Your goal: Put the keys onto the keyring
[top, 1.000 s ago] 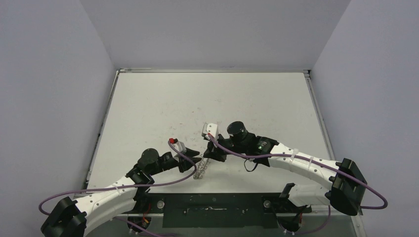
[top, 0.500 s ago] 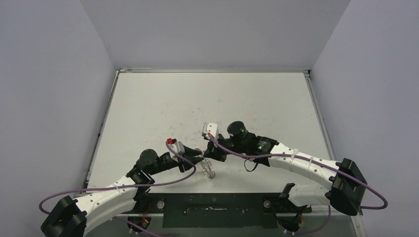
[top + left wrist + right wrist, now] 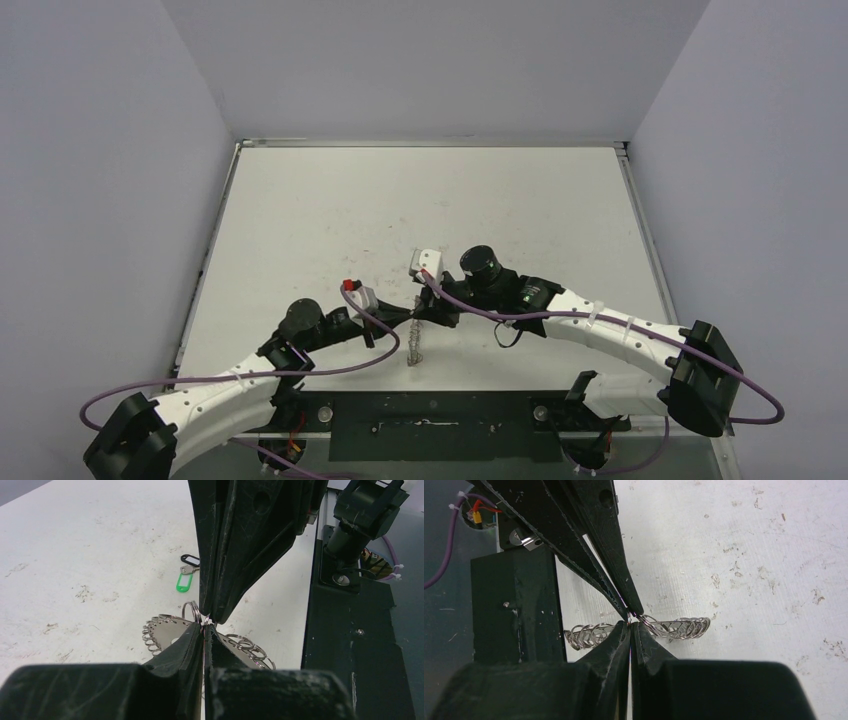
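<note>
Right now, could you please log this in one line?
left tool shut on keyring; right tool shut on keyring; keys loose on table

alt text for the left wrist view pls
The shut left gripper from below and the shut right gripper from above meet tip to tip, both pinching a small loop on the keyring. Beyond, the keys with a green tag lie apart on the white table.

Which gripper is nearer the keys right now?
Right, slightly. The keys lie beside the right gripper; the left gripper sits across the keyring from them. Both tips meet on the keyring.
</note>
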You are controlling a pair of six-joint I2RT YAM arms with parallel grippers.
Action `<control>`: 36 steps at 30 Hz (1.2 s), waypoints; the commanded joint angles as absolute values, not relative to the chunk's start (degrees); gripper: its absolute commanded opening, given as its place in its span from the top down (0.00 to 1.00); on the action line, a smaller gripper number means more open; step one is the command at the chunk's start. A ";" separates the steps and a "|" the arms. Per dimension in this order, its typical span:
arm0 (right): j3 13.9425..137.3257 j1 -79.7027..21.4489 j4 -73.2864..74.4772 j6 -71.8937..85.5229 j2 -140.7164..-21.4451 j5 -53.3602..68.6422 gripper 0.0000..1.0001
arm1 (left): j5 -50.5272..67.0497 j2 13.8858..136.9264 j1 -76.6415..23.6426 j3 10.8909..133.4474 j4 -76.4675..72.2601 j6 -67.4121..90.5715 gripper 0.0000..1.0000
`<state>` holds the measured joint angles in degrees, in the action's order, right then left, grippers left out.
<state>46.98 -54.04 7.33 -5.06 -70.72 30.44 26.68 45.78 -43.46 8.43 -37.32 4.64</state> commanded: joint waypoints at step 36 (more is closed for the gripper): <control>44.31 -54.21 1.06 -23.56 -65.14 32.19 0.60 | 33.13 42.99 -43.99 23.97 -9.21 -13.52 1.00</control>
<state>45.32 -54.04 6.28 -18.59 -66.26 28.05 31.03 43.20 -43.59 21.69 -6.35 -12.99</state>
